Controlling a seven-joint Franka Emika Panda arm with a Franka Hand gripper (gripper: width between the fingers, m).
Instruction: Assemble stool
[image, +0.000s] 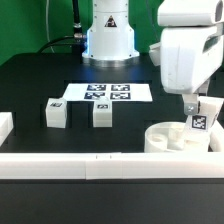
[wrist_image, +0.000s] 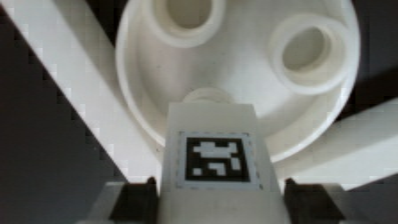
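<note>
The round white seat disc (image: 180, 138) lies at the exterior view's right, against the white rail, sockets up. My gripper (image: 198, 112) is right above it, shut on a tagged white block leg (image: 200, 120) that hangs over the disc's right part. In the wrist view the leg (wrist_image: 215, 150) sits between my fingers (wrist_image: 135, 200), its tip over the seat disc (wrist_image: 214, 60), which shows two sockets. Two more tagged block legs (image: 56, 112) (image: 102, 114) stand on the black table at the exterior view's left and middle.
The marker board (image: 108, 93) lies flat behind the legs, in front of the arm's base (image: 108, 40). A long white rail (image: 100, 162) runs along the front, and a white rail end (image: 5, 124) sits at the left.
</note>
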